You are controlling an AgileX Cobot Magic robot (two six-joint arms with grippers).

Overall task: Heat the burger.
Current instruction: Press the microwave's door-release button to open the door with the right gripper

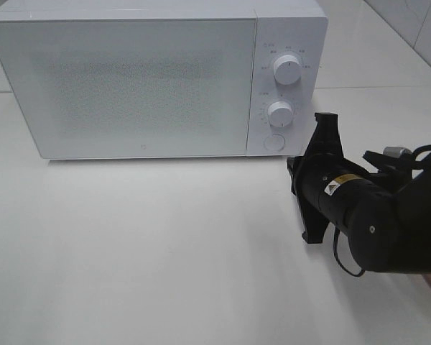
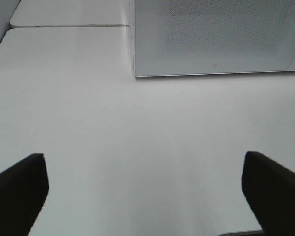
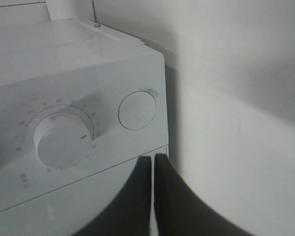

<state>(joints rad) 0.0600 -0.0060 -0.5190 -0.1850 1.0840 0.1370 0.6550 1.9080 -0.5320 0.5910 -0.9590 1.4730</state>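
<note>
White boxy microwave, stippled door, matte-black right hand

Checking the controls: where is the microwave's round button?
High view: the round button sits low on the microwave's right-hand panel, under the lower dial, near the shut right gripper.

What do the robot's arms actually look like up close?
The right arm is a chunky matte-black cylinder with a small yellow warning sticker and a looping black cable. The left end effector and right end effector have plain flat black fingers.
</note>
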